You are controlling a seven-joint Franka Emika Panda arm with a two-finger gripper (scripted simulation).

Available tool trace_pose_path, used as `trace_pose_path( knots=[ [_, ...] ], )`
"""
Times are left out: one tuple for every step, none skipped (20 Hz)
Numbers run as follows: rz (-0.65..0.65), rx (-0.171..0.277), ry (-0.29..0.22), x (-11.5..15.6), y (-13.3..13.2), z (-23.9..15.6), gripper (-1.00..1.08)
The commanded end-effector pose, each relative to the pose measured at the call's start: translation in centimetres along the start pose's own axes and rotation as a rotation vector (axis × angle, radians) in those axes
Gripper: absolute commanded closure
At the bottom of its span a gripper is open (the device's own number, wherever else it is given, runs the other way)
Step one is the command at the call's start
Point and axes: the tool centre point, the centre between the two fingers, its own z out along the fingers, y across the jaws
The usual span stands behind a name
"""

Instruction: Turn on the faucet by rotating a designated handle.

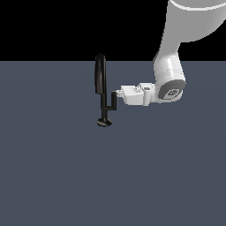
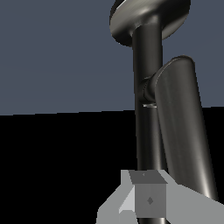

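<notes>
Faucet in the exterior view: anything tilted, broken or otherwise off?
Nothing stands out. The faucet stands upright on its disc base, spout intact. The gripper comes in sideways from the exterior view's right and sits at the top of the handle. Whether its jaws are closed on the handle cannot be told from either view.

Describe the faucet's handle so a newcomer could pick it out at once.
On the grey floor stands one black faucet, its round base below and a thick arched spout above. The handle is the short side arm branching from the thin stem toward the white gripper, ending in a small upright bar, far thinner and lower than the spout.
</notes>
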Motion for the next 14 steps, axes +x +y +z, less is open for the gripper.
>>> trace_pose_path(
  knots=[
    [0.000, -0.005, -0.002, -0.4, 0.7, 0.0, 1.08],
    [0.000, -0.005, -0.002, -0.4, 1.0, 0.0, 1.08],
    [0.000, -0.005, -0.002, -0.5, 1.2, 0.0, 1.08],
    [0.000, -0.005, -0.002, -0.6, 1.4, 0.0, 1.08],
    [0.000, -0.005, -0.002, -0.6, 1.6, 0.0, 1.08],
    [0.000, -0.005, -0.002, -0.7, 1.9, 0.0, 1.08],
    [0.000, -0.005, -0.002, -0.8, 2.1, 0.0, 1.08],
    [0.000, -0.005, -0.002, -0.8, 2.1, 0.0, 1.08],
    [-0.003, -0.001, 0.000, -0.8, 1.7, 0.0, 1.08],
    [-0.003, -0.001, 0.000, -0.7, 2.0, 0.0, 1.08],
    [-0.003, -0.002, -0.001, -0.5, 2.2, 0.0, 1.08],
    [-0.003, -0.002, -0.001, -0.4, 2.5, 0.0, 1.08],
    [-0.003, -0.002, -0.001, -0.3, 2.8, 0.0, 1.08],
    [-0.002, -0.002, -0.001, -0.2, 3.1, 0.0, 1.08]
  ],
)
